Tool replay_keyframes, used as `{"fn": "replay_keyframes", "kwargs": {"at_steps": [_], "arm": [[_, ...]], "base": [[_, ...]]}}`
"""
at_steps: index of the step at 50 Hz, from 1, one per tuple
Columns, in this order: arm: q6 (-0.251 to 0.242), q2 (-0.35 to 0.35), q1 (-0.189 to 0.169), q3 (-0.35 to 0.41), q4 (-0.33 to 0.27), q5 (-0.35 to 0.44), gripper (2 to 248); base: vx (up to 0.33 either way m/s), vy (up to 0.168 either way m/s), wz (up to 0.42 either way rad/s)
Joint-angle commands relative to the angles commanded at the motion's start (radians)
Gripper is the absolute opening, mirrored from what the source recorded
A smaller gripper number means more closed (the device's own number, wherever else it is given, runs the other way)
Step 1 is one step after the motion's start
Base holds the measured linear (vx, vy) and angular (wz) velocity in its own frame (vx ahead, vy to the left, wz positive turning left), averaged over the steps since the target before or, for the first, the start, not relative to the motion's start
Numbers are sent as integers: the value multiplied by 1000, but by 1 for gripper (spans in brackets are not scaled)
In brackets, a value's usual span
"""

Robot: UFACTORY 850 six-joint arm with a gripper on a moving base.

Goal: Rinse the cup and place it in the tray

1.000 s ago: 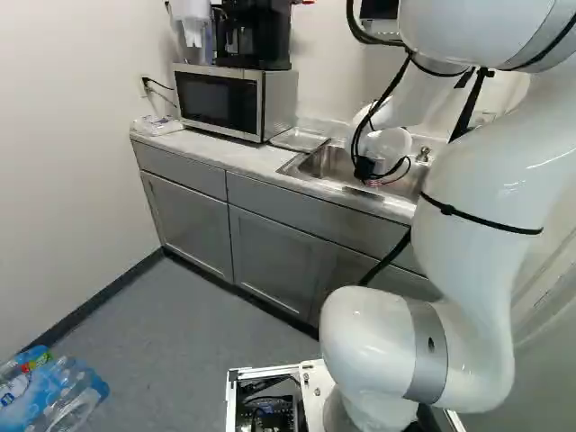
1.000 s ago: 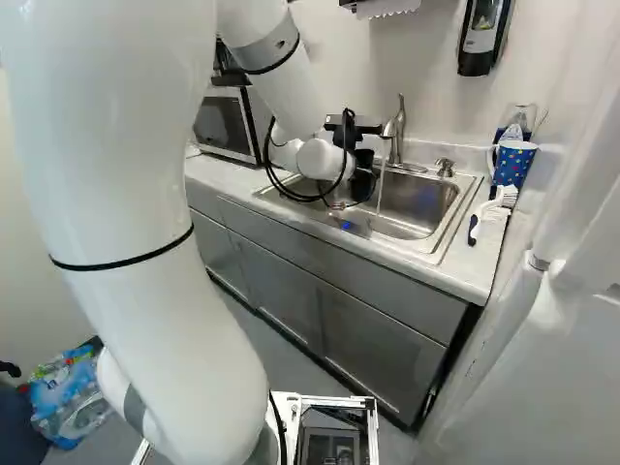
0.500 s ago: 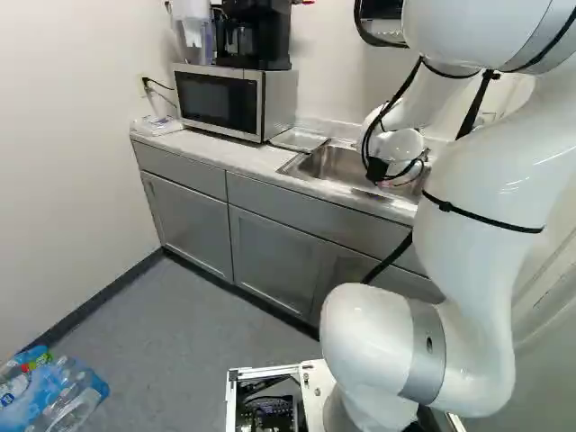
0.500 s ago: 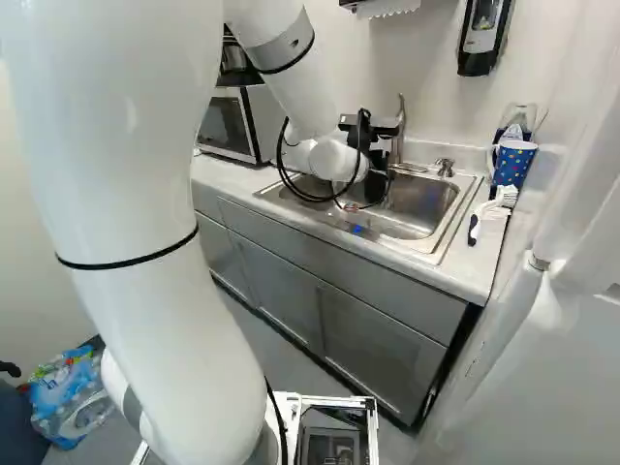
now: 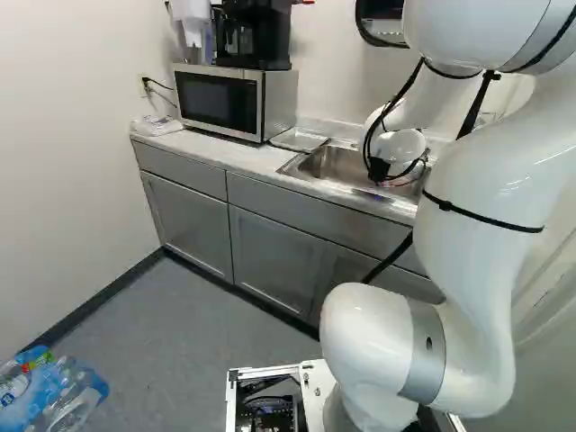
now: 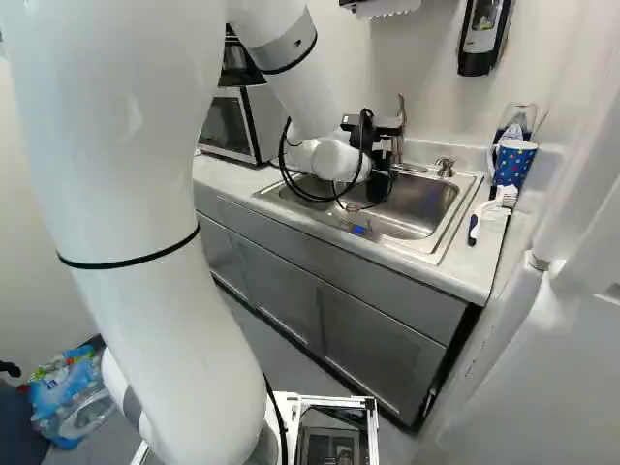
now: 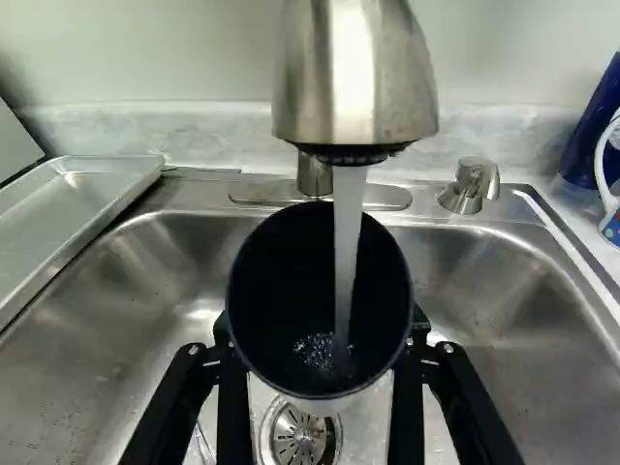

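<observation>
1. The gripper [image 7: 321, 339] is clamped on the cup [image 7: 281, 262], a finger against each side of its outer wall. The cup sits under the faucet [image 7: 356, 77], over the sink [image 7: 126, 300], its mouth open to the stream of water [image 7: 347, 223].

2. That looks a sound hold to me: opposite sides, below the rim, fingers out of the opening. The cup is round, smooth and dark inside; plastic or glazed, I can't tell which, so I'd guess it firm rather than soft.

3. Wet walls will probably turn slippery, and any water collecting makes it heavier. I'd keep the squeeze even and tip it out slowly before carrying it off, in case it breaks.

4. Below, the sink is brushed metal, its corners rounded and glossy, with a slotted drain [image 7: 298, 434]. The faucet is a thick satin-metal cylinder with a black nozzle ring.

5. Beside the basin lies the tray [image 7: 82, 199], shallow, shiny and low-rimmed, on a pale, faintly mottled countertop [image 6: 477, 254]. Setting the cup down there gently seems wise, metal being unforgiving.
</observation>
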Motion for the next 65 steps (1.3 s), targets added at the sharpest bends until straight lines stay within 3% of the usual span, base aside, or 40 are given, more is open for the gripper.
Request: {"fn": "replay_keyframes", "kwargs": {"at_steps": [65], "arm": [[0,0,0,0,0,0,125]], "base": [[0,0,0]]}}
